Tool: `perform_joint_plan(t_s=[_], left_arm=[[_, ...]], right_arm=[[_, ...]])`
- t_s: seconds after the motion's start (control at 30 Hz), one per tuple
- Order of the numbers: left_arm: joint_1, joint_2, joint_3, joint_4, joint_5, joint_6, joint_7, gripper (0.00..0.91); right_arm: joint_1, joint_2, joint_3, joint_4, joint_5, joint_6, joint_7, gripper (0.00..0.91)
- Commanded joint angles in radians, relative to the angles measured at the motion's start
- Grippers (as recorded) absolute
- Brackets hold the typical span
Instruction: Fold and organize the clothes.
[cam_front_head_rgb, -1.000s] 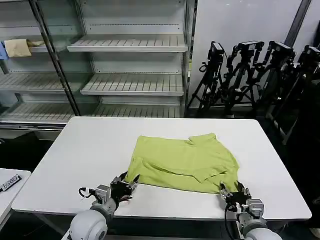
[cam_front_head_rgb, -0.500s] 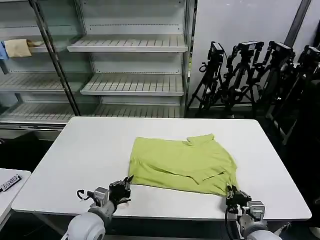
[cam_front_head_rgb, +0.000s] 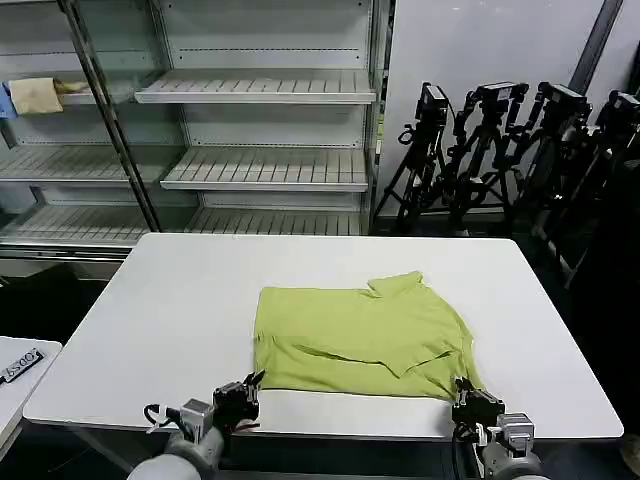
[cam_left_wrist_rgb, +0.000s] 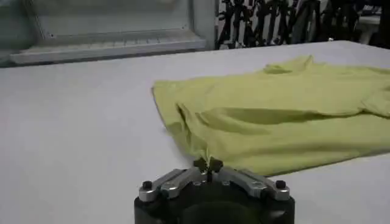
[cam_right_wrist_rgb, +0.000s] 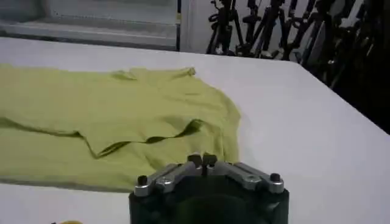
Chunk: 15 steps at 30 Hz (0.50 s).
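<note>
Lime-green cloth is pinched in both sets of jaws: our left gripper (cam_front_head_rgb: 247, 390) has closed on the shirt (cam_front_head_rgb: 362, 330) at its near left corner, our right gripper (cam_front_head_rgb: 467, 393) on the near right one, both low at the front edge of the table (cam_front_head_rgb: 170, 300). Beyond the jaws the shirt lies mostly flat in the middle of the table, a sleeve farthest from them, a loose fold running across just ahead of the right jaws. We judge the hem is being drawn toward us to square the garment. To do this well, we should pull both corners evenly and level, keep the hem taut between the jaws, and avoid dragging it off the table's edge.
</note>
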Motion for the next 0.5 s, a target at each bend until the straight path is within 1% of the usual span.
perform_joint_plan(t_s=[0.03,0.07,0.1,0.13,0.17,0.33,0.5], left_arm=[[0.168,-0.006,-0.016,-0.129,0.047,-0.010,-0.005,0.020],[0.173,-0.006,-0.020,-0.134,0.049,-0.010,-0.006,0.030],[0.177,-0.005,-0.025,-0.137,0.049,-0.007,-0.007,0.242],[0.179,-0.004,-0.029,-0.143,0.048,-0.003,-0.008,0.504],[0.179,-0.002,-0.034,-0.152,0.048,0.005,-0.009,0.907],[0.174,0.011,-0.046,-0.170,0.046,0.009,-0.010,0.907],[0.138,0.014,-0.056,-0.174,0.035,0.005,-0.020,0.907]], right_arm=[[-0.085,-0.004,0.002,0.059,-0.023,0.004,-0.004,0.000],[-0.088,-0.005,0.001,0.059,-0.030,0.005,-0.003,0.000],[-0.087,-0.006,0.001,0.058,-0.036,0.004,-0.002,0.262],[-0.084,-0.006,0.001,0.056,-0.040,0.001,-0.001,0.615],[-0.081,-0.006,0.001,0.056,-0.041,0.000,0.001,0.907],[-0.057,-0.005,-0.001,0.063,-0.062,0.005,0.004,0.907],[-0.031,-0.016,0.009,0.080,-0.065,0.035,0.011,0.907]])
